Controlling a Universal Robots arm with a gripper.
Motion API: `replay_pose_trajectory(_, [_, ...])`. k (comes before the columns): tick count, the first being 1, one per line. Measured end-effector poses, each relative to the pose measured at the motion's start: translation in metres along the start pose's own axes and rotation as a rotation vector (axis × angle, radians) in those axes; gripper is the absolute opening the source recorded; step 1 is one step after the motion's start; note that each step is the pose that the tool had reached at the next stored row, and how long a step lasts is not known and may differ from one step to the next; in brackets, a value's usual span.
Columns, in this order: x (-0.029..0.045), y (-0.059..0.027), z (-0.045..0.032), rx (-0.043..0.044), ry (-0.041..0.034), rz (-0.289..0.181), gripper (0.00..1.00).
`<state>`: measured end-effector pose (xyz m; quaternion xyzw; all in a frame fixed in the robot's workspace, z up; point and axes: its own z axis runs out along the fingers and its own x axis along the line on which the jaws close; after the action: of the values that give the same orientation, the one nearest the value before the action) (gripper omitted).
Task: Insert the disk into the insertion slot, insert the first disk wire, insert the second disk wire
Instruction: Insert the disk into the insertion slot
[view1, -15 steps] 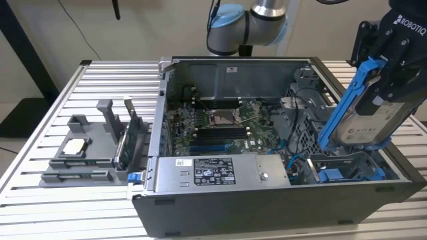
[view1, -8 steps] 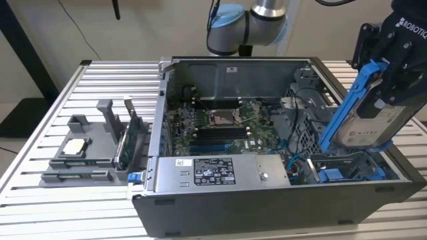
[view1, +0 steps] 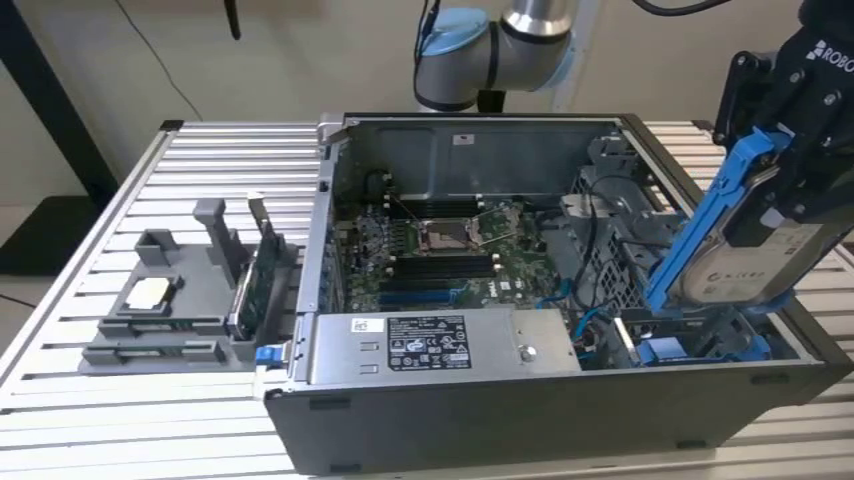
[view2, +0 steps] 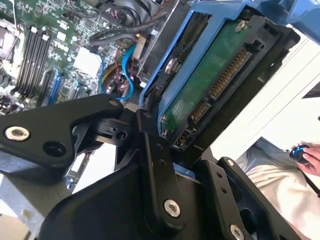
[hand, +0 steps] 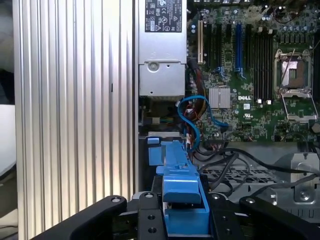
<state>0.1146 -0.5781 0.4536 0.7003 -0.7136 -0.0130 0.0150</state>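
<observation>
The tool (view1: 790, 180) is clamped shut on the disk (view1: 741, 255), gripping its blue carrier (hand: 180, 200). It hangs tilted just above the insertion slot (view1: 694, 347), at the exterior view's right of the open PC case (view1: 534, 420). I'd guess it's stiff, heavyish and shock-sensitive (bare green circuit board (view2: 195, 97) underneath), so the plastic carrier sides look like the safe place to hold it

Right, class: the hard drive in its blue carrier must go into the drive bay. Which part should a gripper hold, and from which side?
Probably the upper end of the blue carrier, coming from above. The hard drive is long and flat and tilted end-down over the drive bay, so a hold up there, as the gripper has now, leaves the lower end free to enter.
</observation>
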Motion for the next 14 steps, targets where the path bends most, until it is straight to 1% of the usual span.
replay_pose_trajectory(2, [0.0034, -0.0001, 0.0002, 0.0000, 0.0001, 0.000, 0.33])
replay_pose_trajectory(4, [0.0048, -0.0001, 0.0008, 0.0000, 0.0002, 0.000, 0.33])
replay_pose_trajectory(14, [0.0074, -0.0003, 0.0046, 0.0000, 0.0001, 0.000, 0.33])
